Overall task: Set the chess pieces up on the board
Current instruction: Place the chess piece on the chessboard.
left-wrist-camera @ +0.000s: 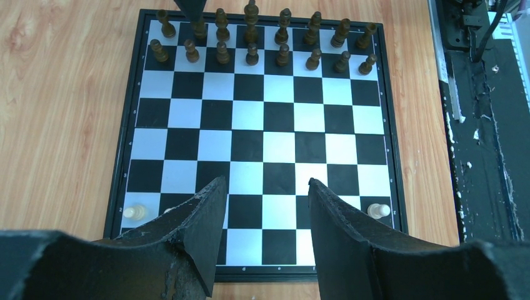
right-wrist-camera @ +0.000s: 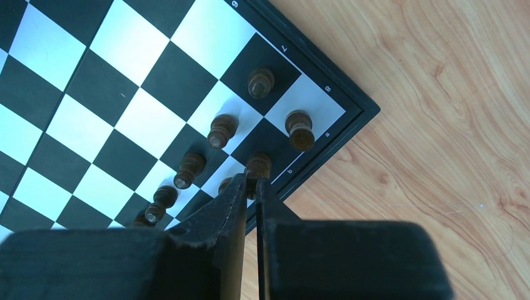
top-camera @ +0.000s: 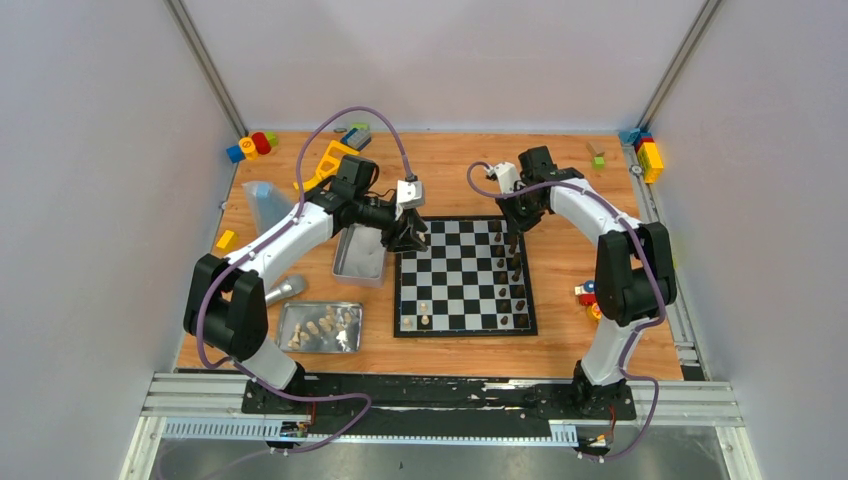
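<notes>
Clerk: Starting with the largest. Entering the table [top-camera: 450, 358]: showing bare wood, carrying everything listed below.

Checker: Noting. Moving on to the board [top-camera: 460, 262].

Clerk: Lying flat at the middle of the table, between the two arms, just right of a deeper metal tray [top-camera: 352, 268].

Checker: Logging that tray. Adding the other?

Clerk: Adding a shallow tray [top-camera: 347, 342]: resting nearer the arm bases, left of the board, holding a heap of cream pieces [top-camera: 320, 325].

Checker: Turning to the grippers.

Clerk: Entering the left gripper [left-wrist-camera: 265, 184]: hovering over the board's left side, spreading its fingers wide, holding nothing. Entering the right gripper [right-wrist-camera: 251, 181]: hanging over the far right end of the board, pressing its fingers together. Tips right at the head of a dark piece [right-wrist-camera: 258, 165], second from the corner in the outer row; not managing to tell whether pinching it.

Checker: Finishing with the smallest.

Clerk: Listing toy blocks [top-camera: 255, 145]: lying near the table's far corners. Listing dark pieces [left-wrist-camera: 252, 54]: standing upright in two full rows along the board's right edge. Counting three more cream pieces [top-camera: 408, 320]: standing at the board's near left corner. Counting two further cream pieces [left-wrist-camera: 134, 212]: standing on the far left side.
</notes>
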